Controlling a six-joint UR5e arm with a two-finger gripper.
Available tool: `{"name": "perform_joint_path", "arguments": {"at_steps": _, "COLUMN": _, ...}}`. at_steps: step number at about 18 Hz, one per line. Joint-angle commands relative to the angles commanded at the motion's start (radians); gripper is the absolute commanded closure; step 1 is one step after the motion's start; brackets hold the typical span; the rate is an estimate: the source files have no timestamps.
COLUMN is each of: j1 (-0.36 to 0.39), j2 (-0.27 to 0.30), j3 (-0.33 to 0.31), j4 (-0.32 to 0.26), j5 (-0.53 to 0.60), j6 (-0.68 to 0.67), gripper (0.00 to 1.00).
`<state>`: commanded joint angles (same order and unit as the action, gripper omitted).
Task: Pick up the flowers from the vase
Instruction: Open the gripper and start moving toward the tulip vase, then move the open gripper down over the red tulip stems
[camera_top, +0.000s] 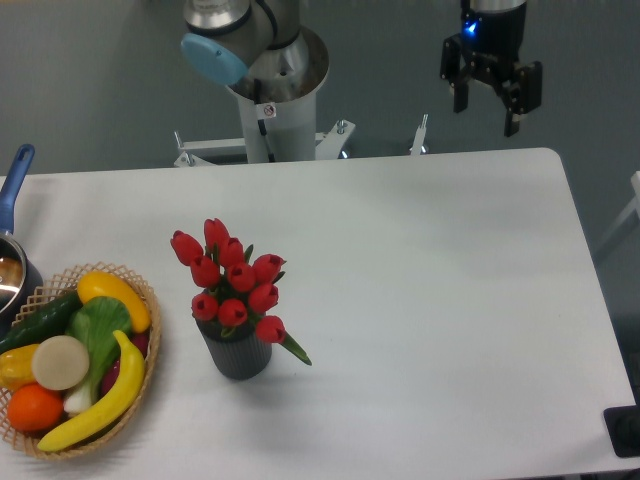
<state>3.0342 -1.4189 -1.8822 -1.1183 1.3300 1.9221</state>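
Observation:
The flowers (232, 281), a bunch of red tulip buds with green leaves, stand upright in the vase (237, 355), a short dark grey ribbed cup on the white table, left of centre near the front. My gripper (487, 115) hangs high above the table's far right edge, far from the flowers. Its two black fingers are spread apart with nothing between them.
A wicker basket (148, 345) of fruit and vegetables sits at the front left, close beside the vase. A pot with a blue handle (14, 180) is at the left edge. The arm's base column (272, 110) stands behind the table's far edge.

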Motion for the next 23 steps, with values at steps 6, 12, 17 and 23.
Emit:
{"name": "perform_joint_path", "arguments": {"at_steps": 6, "j1": -0.003, "j2": 0.002, "j3": -0.003, "j4": 0.002, "j5": -0.003, "j6": -0.081, "gripper": 0.0}}
{"name": "perform_joint_path", "arguments": {"at_steps": 12, "j1": -0.003, "j2": 0.0, "j3": -0.029, "j4": 0.006, "j5": -0.124, "j6": -0.277, "gripper": 0.0}}
{"name": "perform_joint_path", "arguments": {"at_steps": 17, "j1": -0.038, "j2": -0.006, "j3": -0.046, "j4": 0.046, "j5": -0.161, "j6": -0.399, "gripper": 0.0}}
{"name": "perform_joint_path", "arguments": {"at_steps": 23, "j1": -0.095, "j2": -0.035, "j3": -0.06, "j4": 0.063, "j5": -0.228, "j6": -0.55, "gripper": 0.0}}
